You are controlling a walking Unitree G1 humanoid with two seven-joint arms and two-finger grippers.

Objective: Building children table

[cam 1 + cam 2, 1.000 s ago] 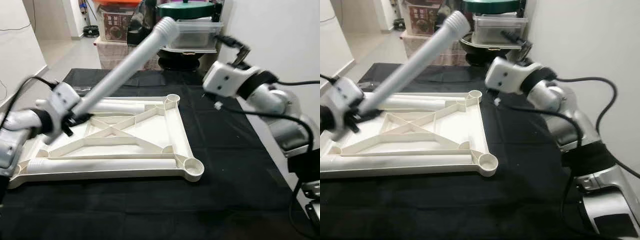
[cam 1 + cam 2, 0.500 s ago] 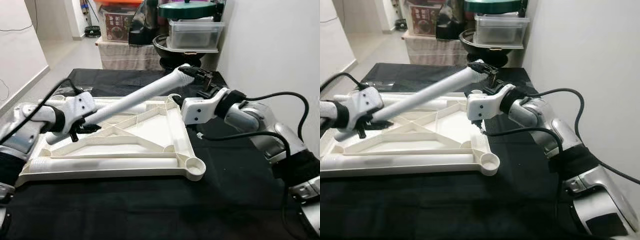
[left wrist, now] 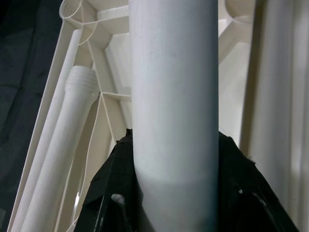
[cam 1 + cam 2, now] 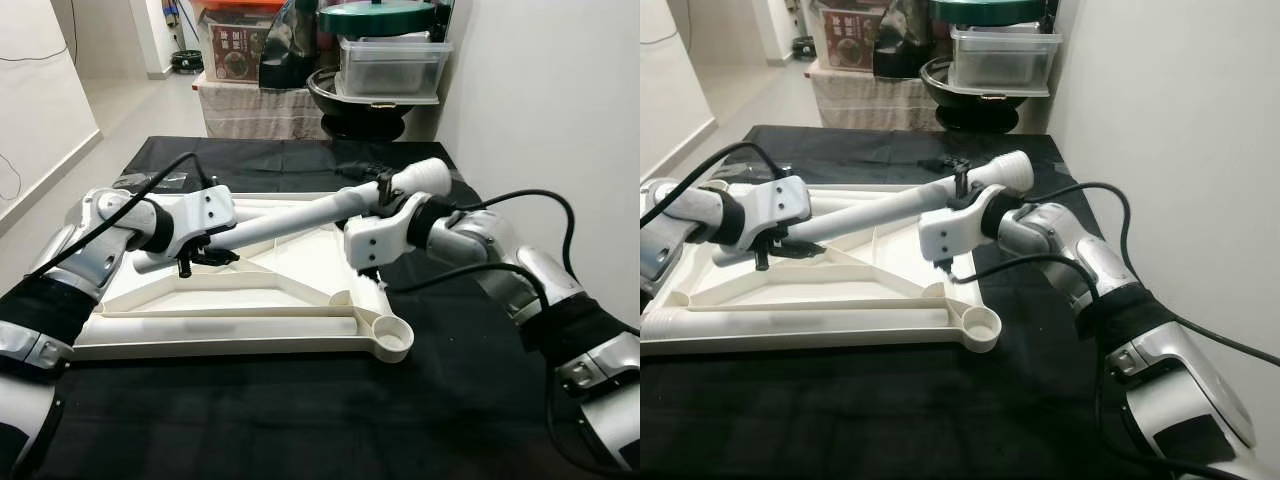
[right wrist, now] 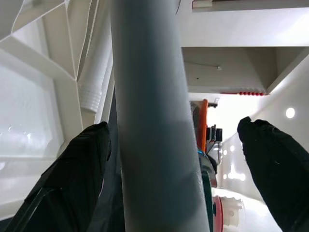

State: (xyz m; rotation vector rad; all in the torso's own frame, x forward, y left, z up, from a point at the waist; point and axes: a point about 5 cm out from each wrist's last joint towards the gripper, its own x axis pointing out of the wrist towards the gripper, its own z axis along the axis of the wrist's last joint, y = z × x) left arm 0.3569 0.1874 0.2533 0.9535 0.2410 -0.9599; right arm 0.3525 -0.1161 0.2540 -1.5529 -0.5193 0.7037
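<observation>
Two grippers on raised leg (image 4: 300, 216)

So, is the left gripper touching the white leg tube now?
Touching. In the left wrist view the left gripper has black fingers pressed on both sides of the white leg tube.

A room in a lived-in home, used partly for storage.
Behind the surface with the black cloth (image 4: 300, 420) stand a clear plastic box (image 4: 388, 68), a green lid (image 4: 376, 17) and a printed carton (image 4: 240, 50); a tiled floor (image 4: 130, 105) leads away.
</observation>
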